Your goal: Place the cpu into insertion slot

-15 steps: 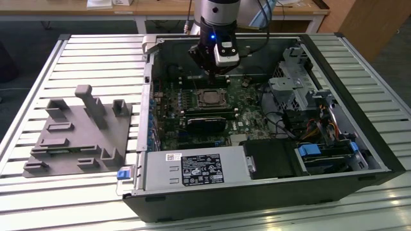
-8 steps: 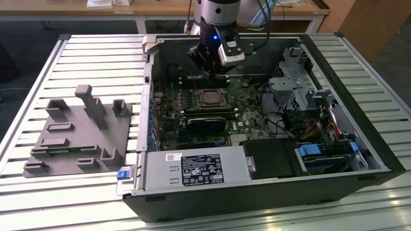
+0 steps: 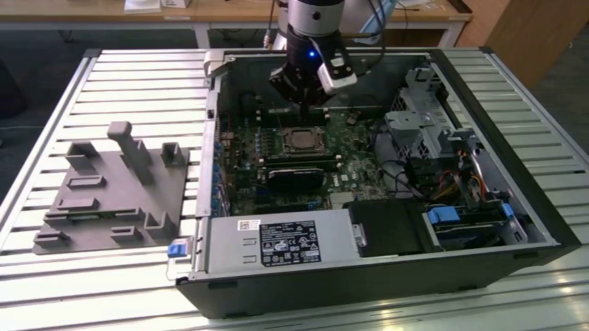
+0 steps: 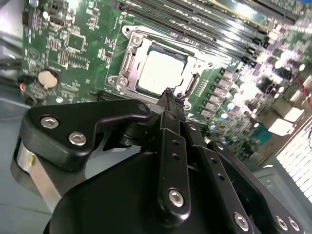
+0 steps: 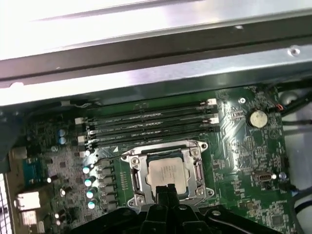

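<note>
Second wrist view first, closest in: the tool [image 4: 171, 95] is clenched, its two black fingers pressed together to a single tip, and I see nothing pinched between them. Right past that tip is the cpu [image 4: 163, 73], dull silver top up, lying flat inside the insertion slot [image 4: 127, 61]. So the chip is already in the socket and not in the grip.

Here's the relation that matters: the closed tip sits over the near rim of the socket frame, just beside the chip's near edge and apart from its metal top as far as I can judge. The chip lies directly ahead of the fingers, square to the frame, with no long axis to speak of.

Moving outward in the first wrist view, the cpu [image 5: 168, 173] has the silver frame all round it. Beyond it the memory slots [image 5: 146, 127] run side by side along the socket's far side on the green board [image 5: 243, 161].

Farthest out, the exterior view shows the tool [image 3: 308, 108] hanging inside the open computer case [image 3: 515, 227], over the board beside the insertion slot [image 3: 302, 141]. The case rests on the slatted counter [image 3: 138, 76].
</note>
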You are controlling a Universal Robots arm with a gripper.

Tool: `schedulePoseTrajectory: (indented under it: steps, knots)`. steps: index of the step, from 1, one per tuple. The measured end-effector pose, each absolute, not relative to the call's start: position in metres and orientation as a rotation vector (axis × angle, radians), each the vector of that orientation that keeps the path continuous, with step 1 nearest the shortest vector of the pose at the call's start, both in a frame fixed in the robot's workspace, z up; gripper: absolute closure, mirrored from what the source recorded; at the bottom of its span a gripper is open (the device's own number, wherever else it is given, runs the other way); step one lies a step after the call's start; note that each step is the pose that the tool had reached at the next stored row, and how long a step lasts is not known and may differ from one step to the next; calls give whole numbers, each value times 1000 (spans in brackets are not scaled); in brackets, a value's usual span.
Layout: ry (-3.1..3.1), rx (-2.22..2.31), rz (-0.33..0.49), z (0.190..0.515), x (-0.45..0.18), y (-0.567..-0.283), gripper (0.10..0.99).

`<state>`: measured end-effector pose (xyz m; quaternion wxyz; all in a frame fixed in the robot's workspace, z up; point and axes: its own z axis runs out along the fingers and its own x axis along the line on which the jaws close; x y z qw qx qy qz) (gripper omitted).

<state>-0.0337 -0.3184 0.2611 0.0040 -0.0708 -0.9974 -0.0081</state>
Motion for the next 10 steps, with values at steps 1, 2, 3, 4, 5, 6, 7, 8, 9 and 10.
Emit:
schedulePoseTrajectory:
  steps: [1,2,3,4,5,6,7,8,9,10]
  knots:
    - [-3127,-194,-25,261,-34,-318,980]
    - [-3129,-164,-25,261,-34,-318,980]
    - [-3130,-136,-25,261,-34,-318,980]
    - [-3131,-108,-25,261,-34,-318,980]
    - [-3132,-79,-25,261,-34,-318,980]
    - [-3132,-50,-25,261,-34,-318,980]
    - [-3132,-22,-24,260,-34,-318,980]
    - [-3132,2,-24,260,-34,-318,980]
    - [-3132,17,-24,260,-34,-318,980]
    - [-3132,24,-25,260,-35,-318,980]
